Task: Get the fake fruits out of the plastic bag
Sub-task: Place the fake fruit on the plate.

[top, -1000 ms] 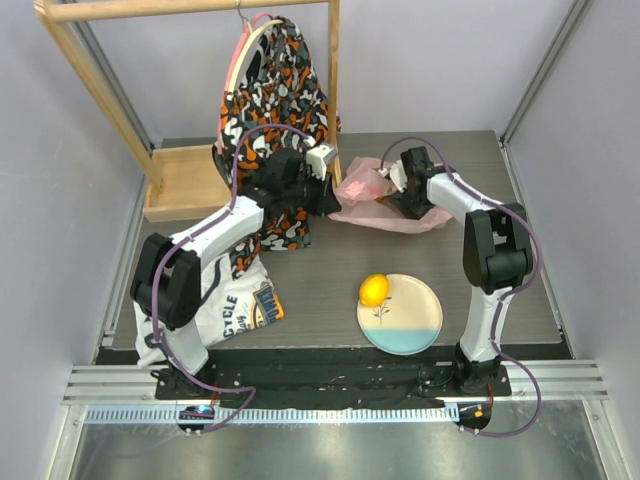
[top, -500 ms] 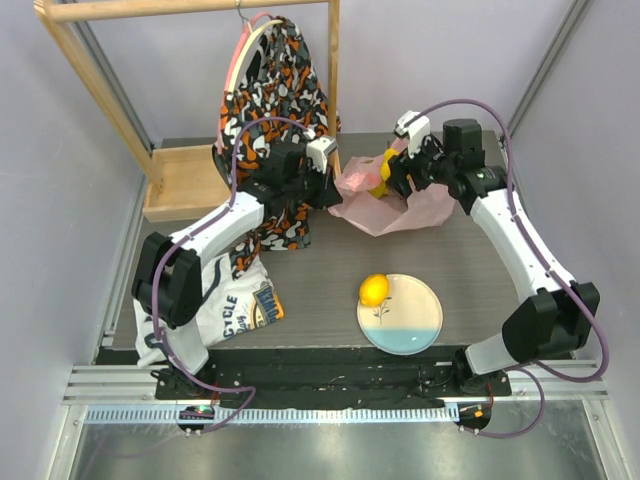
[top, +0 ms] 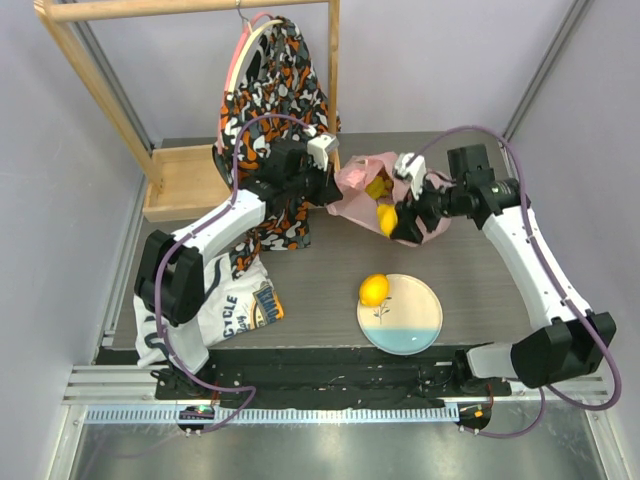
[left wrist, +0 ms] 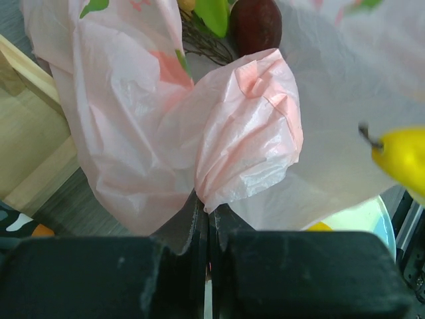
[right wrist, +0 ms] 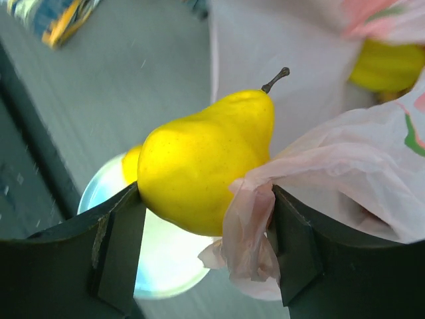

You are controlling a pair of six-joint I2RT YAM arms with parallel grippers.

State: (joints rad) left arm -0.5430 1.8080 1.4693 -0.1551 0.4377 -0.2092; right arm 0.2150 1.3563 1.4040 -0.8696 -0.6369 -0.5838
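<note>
Bag point(top: 362, 180): pink, thin and crinkled. It sits at the far middle of the table point(top: 320, 265), to the right of the patterned garment point(top: 270, 90) and between my two arms.

Left fingers point(left wrist: 199, 226): clenched, jaws pressed together on a gathered fold at the bag's left edge. The film bulges out above the pinch. The grip is on plastic only, with no fruit in it.

Right fingers point(right wrist: 118, 239): grasping a yellow fruit point(right wrist: 206, 159), pear-shaped with a short brown stem. The jaws stand wide, one on each flank of it. A fold of the bag is bunched between the fruit and one finger, so the film touches both. From above, the fruit hangs off the table at the bag's near edge, between the bag and the plate point(top: 415, 325).

Fruits remaining in the bag, seen through its mouth:
- a dark red fruit point(left wrist: 255, 23)
- a green piece point(left wrist: 214, 12) just beside it
- thin brown stalks next to those
- a second yellow one point(right wrist: 388, 63), partly veiled by film

I cannot tell whether any others are in there.

Plate: cream and blue, at the near side of the table, right of middle. A lemon point(top: 373, 290) rests on its left rim.

Other items: a wooden tray point(top: 185, 185) at the far left and a white printed shirt point(top: 225, 305) at the near left, both well apart from the bag.
</note>
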